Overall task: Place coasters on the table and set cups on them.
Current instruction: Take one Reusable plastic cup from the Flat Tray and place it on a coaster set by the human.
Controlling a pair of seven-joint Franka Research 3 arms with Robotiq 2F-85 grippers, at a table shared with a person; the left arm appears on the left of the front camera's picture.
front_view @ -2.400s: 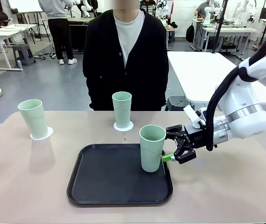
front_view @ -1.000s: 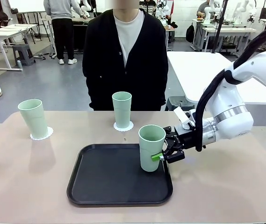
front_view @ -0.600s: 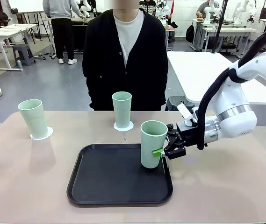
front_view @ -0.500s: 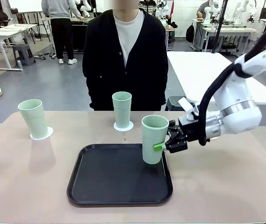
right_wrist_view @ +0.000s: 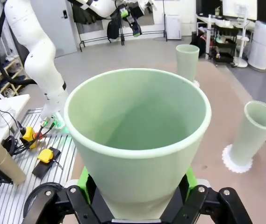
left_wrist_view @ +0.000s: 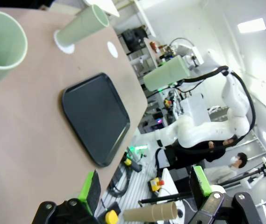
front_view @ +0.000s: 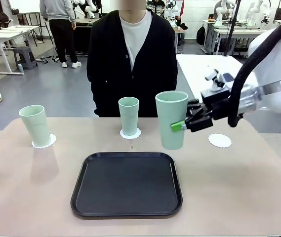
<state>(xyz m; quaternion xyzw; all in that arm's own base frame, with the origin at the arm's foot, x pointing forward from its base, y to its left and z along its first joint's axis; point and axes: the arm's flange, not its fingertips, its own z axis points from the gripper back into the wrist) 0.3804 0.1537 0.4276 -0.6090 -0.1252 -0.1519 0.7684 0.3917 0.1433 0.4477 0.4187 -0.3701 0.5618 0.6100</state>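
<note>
My right gripper (front_view: 184, 124) is shut on a pale green cup (front_view: 172, 120) and holds it upright in the air, above the tray's back right corner. Its green pads (right_wrist_view: 83, 176) press the cup (right_wrist_view: 137, 135) from both sides. A bare white coaster (front_view: 220, 140) lies on the table (front_view: 26, 187) to the right of the held cup. Two more cups stand on coasters: one at the far left (front_view: 35, 125), one at the back middle (front_view: 129, 115). My left gripper (left_wrist_view: 146, 184) is open with nothing between its fingers, raised at the table's left side.
An empty black tray (front_view: 126, 183) lies in the middle of the table. A person in a black cardigan (front_view: 133, 54) stands behind the far edge. A white table (front_view: 214, 74) stands at the back right.
The right gripper shut on the cup that stood on the tray, lifted it almost straight up, off the tray. A bare coaster now shows at the right.
</note>
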